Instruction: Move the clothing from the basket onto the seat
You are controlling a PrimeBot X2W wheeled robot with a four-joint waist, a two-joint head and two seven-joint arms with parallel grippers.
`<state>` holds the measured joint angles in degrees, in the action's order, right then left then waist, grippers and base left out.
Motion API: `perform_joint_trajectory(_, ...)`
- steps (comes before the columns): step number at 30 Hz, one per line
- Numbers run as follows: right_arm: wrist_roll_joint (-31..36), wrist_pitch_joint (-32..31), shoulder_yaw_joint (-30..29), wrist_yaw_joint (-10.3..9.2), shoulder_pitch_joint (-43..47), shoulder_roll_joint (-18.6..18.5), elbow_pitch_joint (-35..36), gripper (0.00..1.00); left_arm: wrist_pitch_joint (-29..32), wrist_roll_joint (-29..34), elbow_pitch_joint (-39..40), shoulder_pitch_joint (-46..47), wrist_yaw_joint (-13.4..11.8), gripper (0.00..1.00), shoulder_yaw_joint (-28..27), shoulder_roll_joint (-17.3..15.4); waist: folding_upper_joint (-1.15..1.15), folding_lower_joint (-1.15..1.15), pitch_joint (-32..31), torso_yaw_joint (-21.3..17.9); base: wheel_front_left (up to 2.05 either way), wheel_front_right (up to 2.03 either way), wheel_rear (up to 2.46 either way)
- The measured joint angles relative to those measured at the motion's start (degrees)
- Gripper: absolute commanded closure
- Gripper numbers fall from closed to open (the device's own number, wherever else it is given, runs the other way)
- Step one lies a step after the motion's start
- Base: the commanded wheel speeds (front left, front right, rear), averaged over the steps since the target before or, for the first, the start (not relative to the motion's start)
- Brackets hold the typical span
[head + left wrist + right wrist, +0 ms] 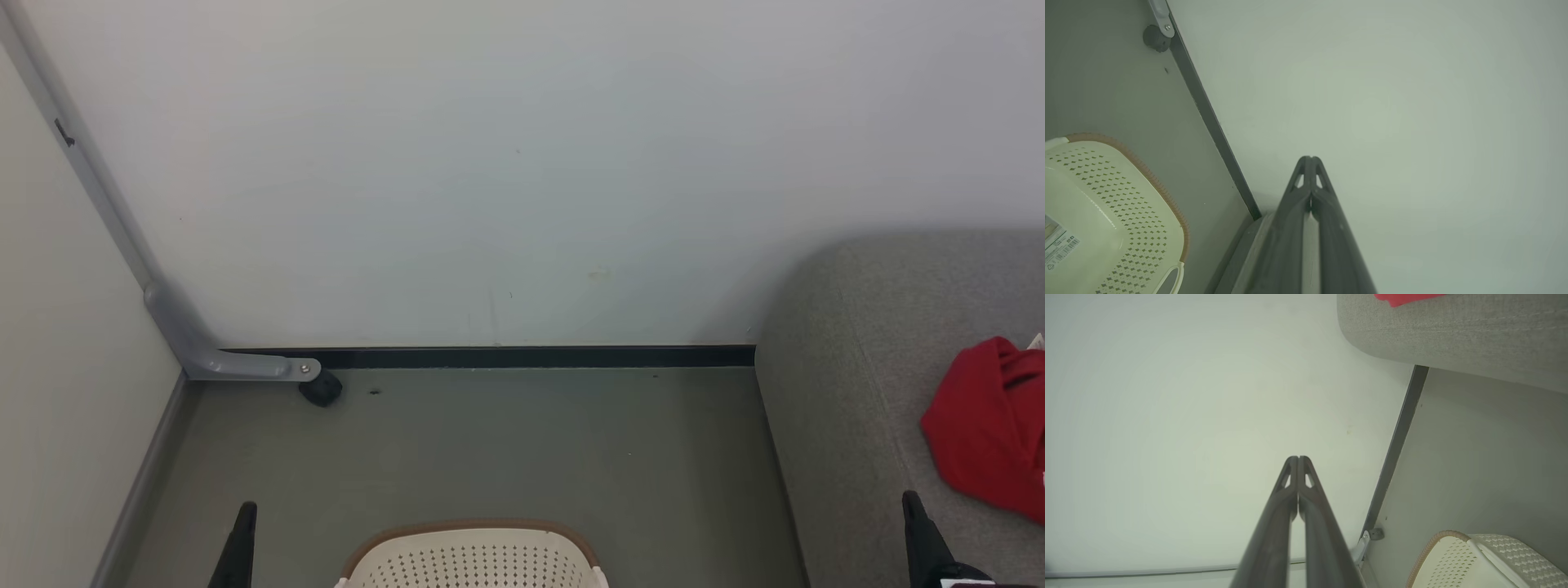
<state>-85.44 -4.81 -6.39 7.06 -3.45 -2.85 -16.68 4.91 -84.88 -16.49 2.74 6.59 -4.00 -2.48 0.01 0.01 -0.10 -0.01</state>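
While clothing point(988, 425) lies on seat point(849, 392), axis unclear

Left end effector point(1310, 159) and right end effector point(1298, 458) closed.

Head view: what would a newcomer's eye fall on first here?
The bright red clothing lying on the grey seat at the right edge stands out most. Next comes the cream basket with its brown rim at the bottom middle, between the shut left pincer and shut right pincer.
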Motion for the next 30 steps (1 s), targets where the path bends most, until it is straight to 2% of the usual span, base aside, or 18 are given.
perform_joint_trajectory(7,-5.50,-1.36,-1.29,0.00,-0.94,0.30,-0.25,1.00,1.31,-5.55,-0.33,0.85,0.09,1.00,-0.81,0.05,0.00,-0.01,0.21,0.01,0.00,0.00,0.00)
perform_joint_trajectory(10,-5.88,-1.67,-1.47,0.00,-0.99,0.33,-0.31,1.00,1.31,-6.59,-0.43,1.12,0.49,1.00,-0.87,0.08,0.00,-0.01,0.21,0.01,0.00,0.00,0.00)
perform_joint_trajectory(30,-5.89,-1.67,-1.48,0.00,-0.99,0.36,-0.32,1.00,1.31,-6.77,-0.46,1.55,0.49,1.00,-0.89,0.20,0.00,-0.01,0.21,0.01,0.00,0.00,0.00)
